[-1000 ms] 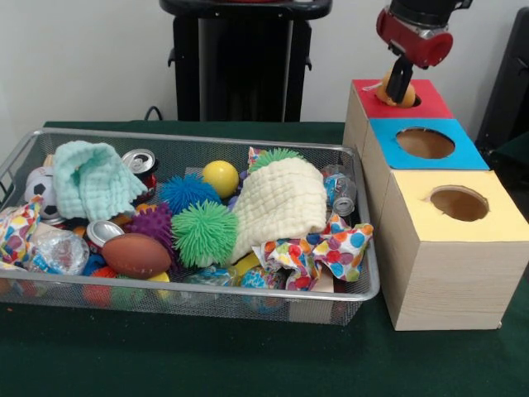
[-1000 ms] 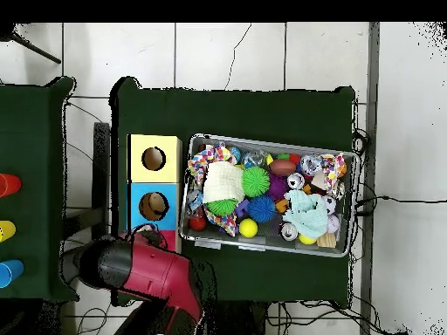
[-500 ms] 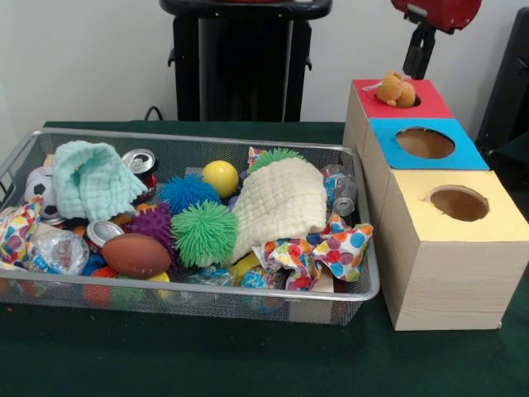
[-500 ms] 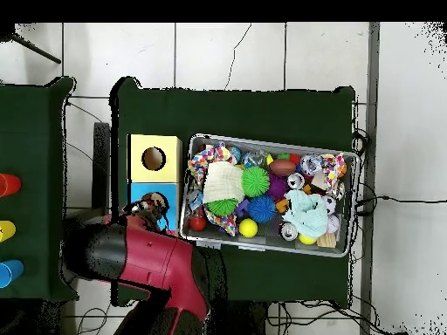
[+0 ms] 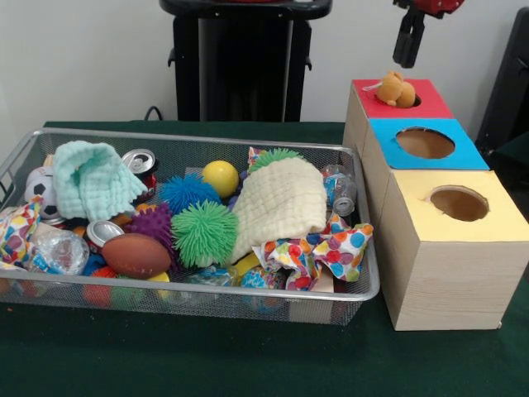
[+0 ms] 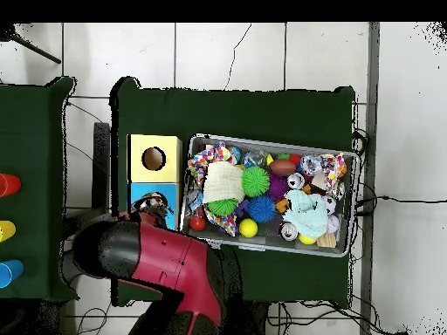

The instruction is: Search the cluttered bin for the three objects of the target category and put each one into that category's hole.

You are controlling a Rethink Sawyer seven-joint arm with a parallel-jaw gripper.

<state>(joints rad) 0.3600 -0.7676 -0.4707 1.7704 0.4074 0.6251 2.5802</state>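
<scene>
The gripper (image 5: 408, 45) hangs above the red box (image 5: 430, 101), clear of it, at the top edge of the front view. Only its dark lower part shows; whether it is open or closed cannot be told, and nothing is seen in its hold. In the overhead view the red and black arm (image 6: 157, 262) covers the red box.

A small orange plush toy (image 5: 397, 89) sits in the hole of the red box, its upper part above the rim.

The blue box (image 5: 421, 142) and yellow box (image 5: 459, 207) stand in line with the red box, touching side by side. Both holes are open.

The wire bin (image 5: 248, 294) stands just left of the boxes on the green table (image 5: 248, 364). It holds a cream cloth (image 5: 281, 203), a mint cloth (image 5: 91, 178), a green spiky ball (image 5: 203, 233), a blue spiky ball (image 5: 187, 192), a yellow ball (image 5: 221, 178), a toy football (image 5: 135, 255), cans (image 5: 139, 161) and a dotted cloth (image 5: 318, 248).
</scene>
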